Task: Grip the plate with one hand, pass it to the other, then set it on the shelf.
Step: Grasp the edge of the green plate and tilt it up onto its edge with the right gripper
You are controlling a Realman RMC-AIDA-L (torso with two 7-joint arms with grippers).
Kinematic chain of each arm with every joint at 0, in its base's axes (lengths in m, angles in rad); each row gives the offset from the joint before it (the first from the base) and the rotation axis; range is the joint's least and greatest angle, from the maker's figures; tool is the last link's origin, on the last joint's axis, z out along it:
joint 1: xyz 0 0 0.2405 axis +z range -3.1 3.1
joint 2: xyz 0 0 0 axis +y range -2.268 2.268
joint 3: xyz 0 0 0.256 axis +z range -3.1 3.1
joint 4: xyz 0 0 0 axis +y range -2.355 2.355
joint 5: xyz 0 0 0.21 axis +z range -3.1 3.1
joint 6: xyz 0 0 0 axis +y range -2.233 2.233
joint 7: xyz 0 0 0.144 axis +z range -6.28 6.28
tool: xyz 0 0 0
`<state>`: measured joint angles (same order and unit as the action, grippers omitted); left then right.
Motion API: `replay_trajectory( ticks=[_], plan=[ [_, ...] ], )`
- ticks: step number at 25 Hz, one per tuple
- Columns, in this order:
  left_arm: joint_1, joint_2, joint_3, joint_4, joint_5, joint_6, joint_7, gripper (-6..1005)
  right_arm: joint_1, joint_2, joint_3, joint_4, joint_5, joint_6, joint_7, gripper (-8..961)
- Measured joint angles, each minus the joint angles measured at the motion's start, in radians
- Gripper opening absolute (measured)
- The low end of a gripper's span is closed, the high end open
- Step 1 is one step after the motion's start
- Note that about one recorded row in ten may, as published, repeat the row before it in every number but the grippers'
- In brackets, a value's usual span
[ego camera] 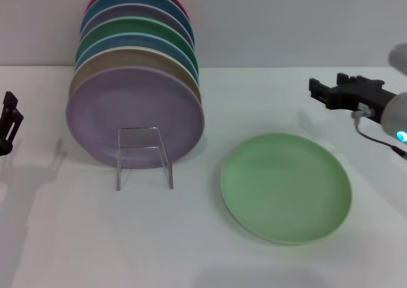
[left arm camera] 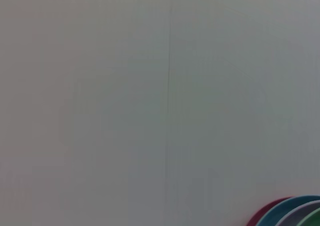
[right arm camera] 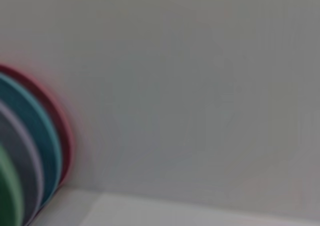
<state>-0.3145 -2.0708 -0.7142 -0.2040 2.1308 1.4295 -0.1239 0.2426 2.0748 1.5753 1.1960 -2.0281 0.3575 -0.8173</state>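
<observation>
Plate (ego camera: pixel 286 187) flat, apparently untouched.

A pale mint-green plate (ego camera: pixel 286 187) lies flat on the white table (ego camera: pixel 191 250), right of a metal wire rack (ego camera: pixel 144 154) propping a row of upright coloured plates (ego camera: pixel 135 78), with the left gripper (ego camera: pixel 9 121) at the left edge and the right gripper (ego camera: pixel 327 92) beyond the plate.

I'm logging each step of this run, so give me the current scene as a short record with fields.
plate: pale green plate flat on the table, not held
shelf: metal wire rack holding upright plates, lavender plate in front
left gripper: at the table's left edge, away from the plate
right gripper: above the table, behind the plate, apart from it
stage: grasp not begun
</observation>
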Motion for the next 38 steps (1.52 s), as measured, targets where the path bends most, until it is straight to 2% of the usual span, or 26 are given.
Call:
replay_trajectory(
  ticks=[3, 7, 12, 13, 14, 17, 21, 23, 27, 38],
  plan=[
    [0.001, 0.0, 0.002, -0.001, 0.0, 0.0, -0.001, 837, 0.006, -0.001, 0.115, 0.03, -0.01, 0.211, 0.008, 602],
    [0.003, -0.002, 0.003, -0.002, 0.0, 0.004, -0.002, 837, 0.027, -0.003, 0.258, 0.087, -0.107, 0.475, 0.094, 602],
    [0.006, -0.003, 0.002, -0.006, 0.0, 0.009, -0.002, 837, 0.074, -0.007, 0.381, 0.138, -0.213, 0.756, 0.21, 602],
    [0.007, -0.003, 0.003, -0.01, 0.0, 0.009, -0.003, 837, 0.095, -0.009, 0.423, 0.147, -0.239, 0.855, 0.25, 602],
    [0.007, -0.003, 0.003, -0.011, 0.0, 0.009, -0.003, 836, 0.095, -0.009, 0.423, 0.147, -0.239, 0.855, 0.25, 602],
    [0.008, -0.003, 0.003, -0.014, 0.0, 0.009, -0.003, 836, 0.133, -0.018, 0.481, 0.151, -0.296, 0.973, 0.318, 603],
    [0.009, -0.003, 0.003, -0.015, 0.0, 0.009, -0.003, 836, 0.174, -0.027, 0.545, 0.13, -0.371, 1.062, 0.359, 602],
    [0.009, -0.003, 0.003, -0.015, 0.0, 0.009, -0.003, 836, 0.207, -0.038, 0.572, 0.081, -0.414, 1.089, 0.361, 599],
    [0.011, -0.003, 0.002, -0.015, 0.0, 0.01, -0.004, 836, 0.247, -0.05, 0.575, 0.001, -0.43, 1.089, 0.354, 593],
    [0.011, -0.003, 0.002, -0.017, 0.0, 0.009, -0.004, 835, 0.3, -0.055, 0.571, -0.096, -0.467, 1.068, 0.348, 577]
  ],
)
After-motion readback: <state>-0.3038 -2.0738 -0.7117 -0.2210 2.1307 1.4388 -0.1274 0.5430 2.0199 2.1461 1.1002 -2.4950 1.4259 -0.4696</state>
